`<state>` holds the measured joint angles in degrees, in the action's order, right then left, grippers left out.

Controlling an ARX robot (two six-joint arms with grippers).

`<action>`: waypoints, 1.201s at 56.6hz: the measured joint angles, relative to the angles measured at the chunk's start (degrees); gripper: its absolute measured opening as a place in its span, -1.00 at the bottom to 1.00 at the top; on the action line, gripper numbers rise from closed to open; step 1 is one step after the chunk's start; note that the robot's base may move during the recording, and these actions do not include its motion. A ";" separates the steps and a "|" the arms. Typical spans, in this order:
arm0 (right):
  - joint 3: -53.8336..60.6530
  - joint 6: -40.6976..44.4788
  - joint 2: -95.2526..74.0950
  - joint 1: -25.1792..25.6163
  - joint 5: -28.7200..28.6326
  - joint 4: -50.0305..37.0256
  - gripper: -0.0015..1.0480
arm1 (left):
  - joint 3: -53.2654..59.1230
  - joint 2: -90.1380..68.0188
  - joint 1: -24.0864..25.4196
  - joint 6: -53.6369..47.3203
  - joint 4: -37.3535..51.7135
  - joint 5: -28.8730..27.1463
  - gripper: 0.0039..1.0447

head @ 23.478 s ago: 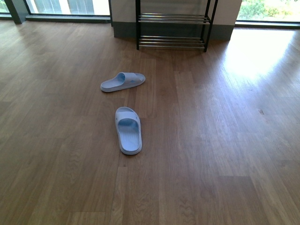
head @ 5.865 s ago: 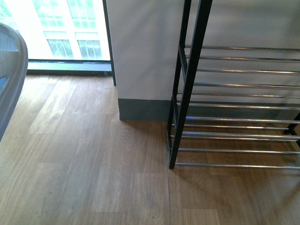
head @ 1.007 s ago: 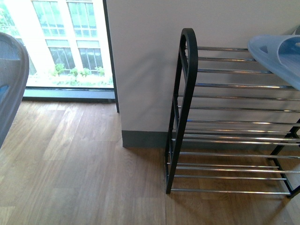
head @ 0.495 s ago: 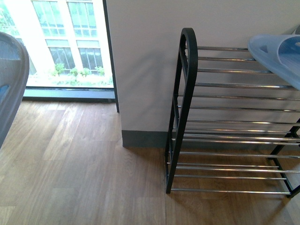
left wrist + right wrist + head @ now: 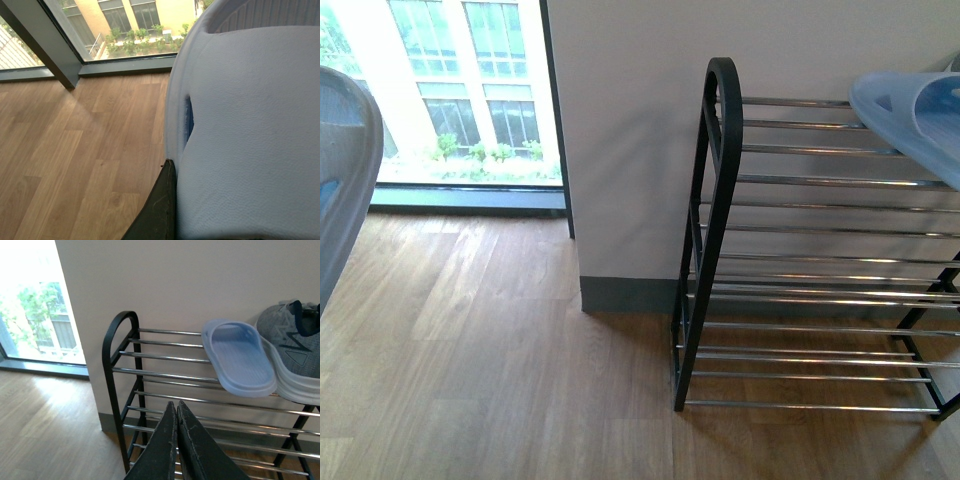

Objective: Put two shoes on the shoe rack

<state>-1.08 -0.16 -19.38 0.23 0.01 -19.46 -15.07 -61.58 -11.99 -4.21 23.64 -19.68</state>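
The shoe rack (image 5: 712, 230) (image 5: 118, 365), black-framed with chrome rods, stands against the white wall. One pale blue slide (image 5: 239, 358) (image 5: 910, 115) lies on its top tier, next to a grey knit sneaker (image 5: 295, 347) with a white sole. The other pale blue slide (image 5: 250, 130) (image 5: 342, 180) is held well left of the rack above the floor, with my left gripper (image 5: 172, 167) shut on it; only one black finger (image 5: 157, 210) shows. My right gripper (image 5: 176, 404) is shut and empty, in front of the rack below the top tier.
Wooden floor (image 5: 480, 370) spreads left of the rack. A floor-to-ceiling window (image 5: 450, 90) with a dark frame runs along the left. A grey skirting (image 5: 625, 295) lines the wall base.
Nothing visibly moved over the last second. Over the longer span, both slides left the floor: one now lies on the rack's top tier, the other is in my left gripper.
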 joint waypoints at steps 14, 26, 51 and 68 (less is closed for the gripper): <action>0.00 0.00 6.38 -0.02 0.00 6.34 -0.97 | 0.00 0.00 0.00 0.00 0.00 -0.02 -0.97; -0.02 0.00 12.41 -0.02 -0.02 13.66 -0.97 | 0.00 0.00 0.00 0.00 0.00 -0.02 -0.97; -0.02 0.02 19.02 -0.02 0.00 19.28 -0.35 | 0.00 -0.02 0.00 0.00 0.00 0.00 -0.97; -0.02 0.02 19.06 -0.02 -0.20 19.28 0.59 | 0.00 0.00 0.11 0.00 0.00 -0.22 -0.97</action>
<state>-1.10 -0.14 -0.32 0.21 -0.19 -0.19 -15.07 -61.58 -11.88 -4.21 23.64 -19.90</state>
